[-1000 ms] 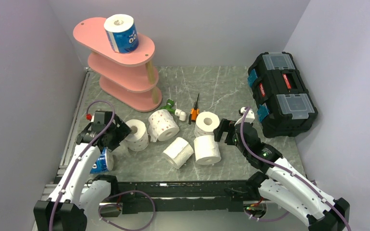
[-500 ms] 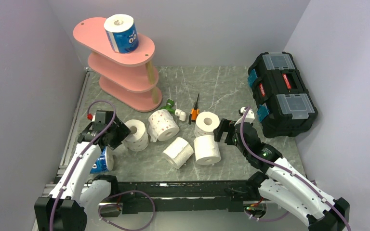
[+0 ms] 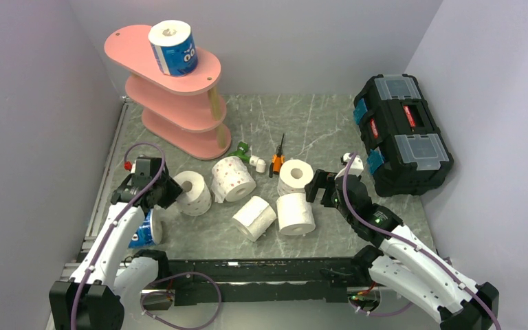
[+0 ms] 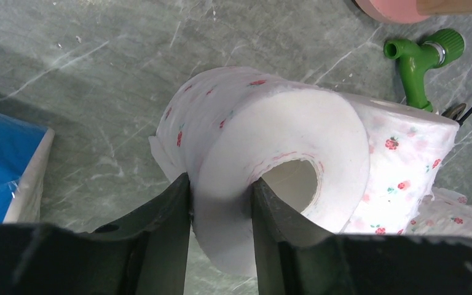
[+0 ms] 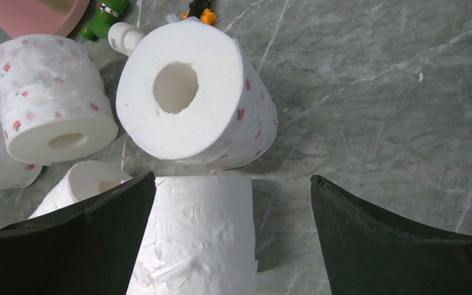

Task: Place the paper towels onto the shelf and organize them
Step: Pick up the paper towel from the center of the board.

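the left gripper (image 4: 221,184) is clamped on the wall of a pink-dotted roll (image 4: 295,117). one black finger sits inside the hollow core, the other presses the outer face, and the paper is squeezed thin between them. that roll stands upright on the grey marbled table (image 4: 86,92), its open end toward the wrist camera. just behind it lies a second dotted roll (image 4: 405,153). past that is a green-and-white plastic tool (image 4: 421,55) (only its green end shows from this wrist). left of the fingers a blue-wrapped roll (image 4: 3,160) lies on the table, apart from the gripped one.

the right gripper (image 5: 232,179) stands wide open and holds nothing. its two fingers straddle a plain white roll (image 5: 203,239) lying on its side, with a gap only at the right finger. right against that roll's far end is a tilted dotted roll (image 5: 184,92), its core turned up toward the camera. another plain roll (image 5: 89,181) lies just beside the left finger.

the shelf (image 3: 127,45) stands at the far left of the table, well apart from both grippers. a second blue-wrapped roll (image 3: 173,47) stands upright on its top board. the other rolls are all down on the table between the arms. a black toolbox (image 3: 402,134) sits at the far right.
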